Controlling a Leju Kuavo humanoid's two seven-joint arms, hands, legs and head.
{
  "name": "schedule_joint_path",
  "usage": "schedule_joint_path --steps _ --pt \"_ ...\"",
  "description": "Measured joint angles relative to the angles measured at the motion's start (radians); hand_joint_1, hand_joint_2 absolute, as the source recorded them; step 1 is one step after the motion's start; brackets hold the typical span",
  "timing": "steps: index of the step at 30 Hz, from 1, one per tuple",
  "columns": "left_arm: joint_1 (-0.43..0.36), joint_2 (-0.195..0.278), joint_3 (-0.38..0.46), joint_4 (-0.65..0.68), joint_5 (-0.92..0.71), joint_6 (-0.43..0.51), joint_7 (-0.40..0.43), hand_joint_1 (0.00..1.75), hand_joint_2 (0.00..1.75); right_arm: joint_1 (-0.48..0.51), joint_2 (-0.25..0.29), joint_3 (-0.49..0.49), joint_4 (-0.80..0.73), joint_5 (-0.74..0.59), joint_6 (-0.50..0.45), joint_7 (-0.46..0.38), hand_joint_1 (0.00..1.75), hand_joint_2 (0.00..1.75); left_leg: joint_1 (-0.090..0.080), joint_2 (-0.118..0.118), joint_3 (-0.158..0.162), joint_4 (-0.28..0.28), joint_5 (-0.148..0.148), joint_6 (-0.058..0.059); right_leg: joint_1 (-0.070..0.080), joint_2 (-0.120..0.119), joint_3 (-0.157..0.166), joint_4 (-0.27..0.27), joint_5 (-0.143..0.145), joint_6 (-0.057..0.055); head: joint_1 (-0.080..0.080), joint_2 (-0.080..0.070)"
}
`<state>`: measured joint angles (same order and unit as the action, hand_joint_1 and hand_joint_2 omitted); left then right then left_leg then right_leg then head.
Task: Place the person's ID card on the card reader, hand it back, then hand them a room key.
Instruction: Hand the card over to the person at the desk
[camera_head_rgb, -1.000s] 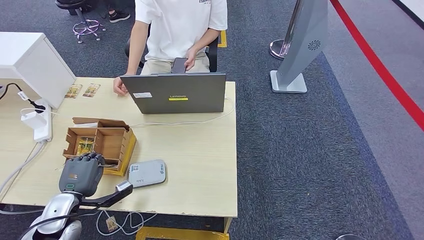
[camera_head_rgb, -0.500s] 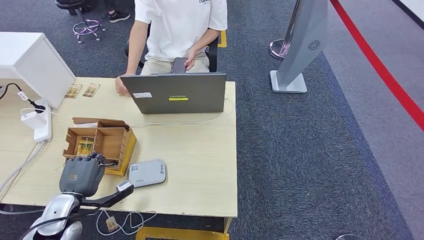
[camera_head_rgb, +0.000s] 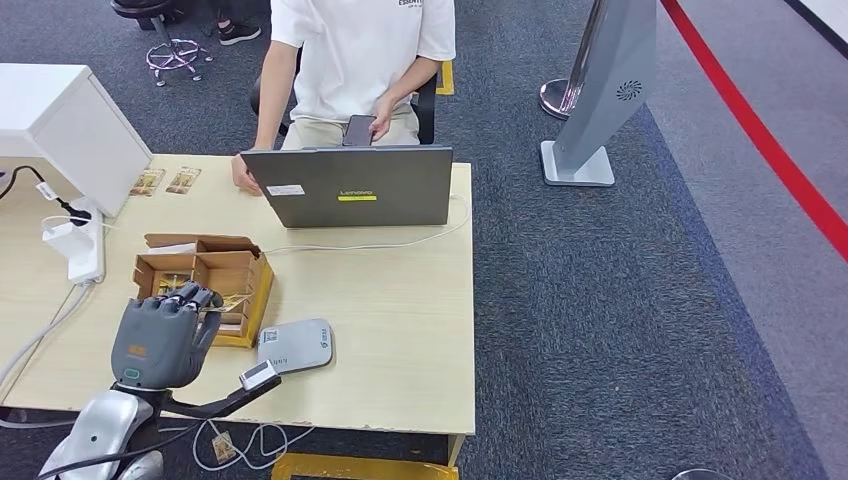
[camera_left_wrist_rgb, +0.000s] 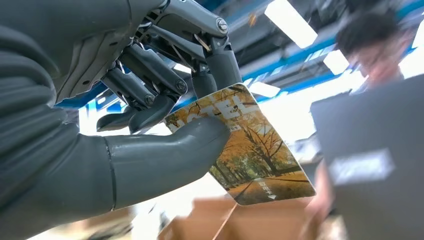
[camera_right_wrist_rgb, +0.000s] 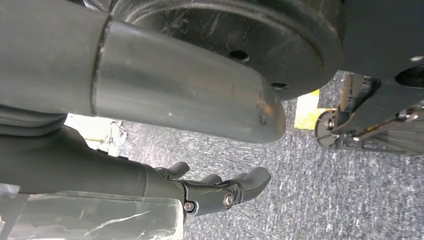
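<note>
Pinching a room key (camera_left_wrist_rgb: 250, 150) printed with autumn trees between thumb and fingers, the left robot hand (camera_head_rgb: 160, 335) hovers over the cardboard box (camera_head_rgb: 245, 275) beside the card reader (camera_head_rgb: 295, 345) on the worktop (camera_head_rgb: 400, 330), while the right robot hand (camera_right_wrist_rgb: 225, 192) hangs empty, fingers held open.

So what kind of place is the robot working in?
Probably a pretend hotel check-in desk in an office or lab: a card reader, a box of cards, and a "HOTEL" key card in the robot's left hand.
</note>
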<state>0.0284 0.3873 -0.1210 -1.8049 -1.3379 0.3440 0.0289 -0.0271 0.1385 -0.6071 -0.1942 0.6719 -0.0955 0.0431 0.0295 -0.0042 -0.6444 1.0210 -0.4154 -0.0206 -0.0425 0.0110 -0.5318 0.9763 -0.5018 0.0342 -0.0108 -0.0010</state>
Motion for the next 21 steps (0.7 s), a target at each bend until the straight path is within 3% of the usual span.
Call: schedule_joint_path --steps 3,7,11,13,16,21 --pt "-0.059 0.026 -0.042 -0.073 0.032 -0.007 0.006 1.75 1.75 0.0 0.0 -0.01 0.0 0.015 0.003 -0.004 0.0 0.0 0.0 -0.001 0.0 0.0 0.001 0.0 0.0 -0.002 -0.001 0.0 0.0 0.0 0.0 0.0" --pt "-0.258 0.023 -0.057 -0.049 0.038 -0.016 0.031 1.75 1.75 -0.007 0.0 -0.012 0.0 0.065 0.016 -0.004 0.0 0.0 0.001 -0.004 0.0 0.0 0.003 0.001 0.0 -0.005 0.0 0.0 0.002 0.0 -0.001 0.0" --pt "-0.572 -0.018 -0.065 0.282 -0.04 0.122 0.032 1.75 1.75 -0.023 -0.001 -0.001 -0.001 0.112 0.037 -0.008 0.0 0.0 0.001 -0.007 -0.002 0.0 0.01 0.0 0.001 -0.006 -0.001 0.0 0.007 0.0 0.002 0.0" --pt "-0.691 -0.034 -0.066 0.464 -0.069 0.197 0.031 1.75 1.75 -0.03 -0.001 0.006 -0.001 0.123 0.043 -0.012 0.0 0.0 0.001 -0.003 -0.002 0.0 0.01 -0.001 0.001 -0.002 -0.002 0.001 0.01 -0.001 0.001 0.0" --pt "-0.792 -0.061 -0.066 0.654 -0.097 0.231 0.038 1.75 1.75 -0.03 -0.002 0.009 -0.001 0.13 0.044 -0.013 0.0 0.0 0.001 0.001 -0.002 0.0 0.011 0.0 0.001 0.002 -0.003 0.001 0.011 0.0 0.001 0.0" --pt "-0.892 -0.092 -0.071 0.868 -0.156 0.22 0.088 1.75 1.75 -0.03 -0.002 0.011 -0.001 0.138 0.044 0.004 0.0 0.0 0.0 0.001 -0.003 0.0 0.01 0.0 0.0 0.003 -0.005 0.0 0.011 0.0 0.001 0.0"
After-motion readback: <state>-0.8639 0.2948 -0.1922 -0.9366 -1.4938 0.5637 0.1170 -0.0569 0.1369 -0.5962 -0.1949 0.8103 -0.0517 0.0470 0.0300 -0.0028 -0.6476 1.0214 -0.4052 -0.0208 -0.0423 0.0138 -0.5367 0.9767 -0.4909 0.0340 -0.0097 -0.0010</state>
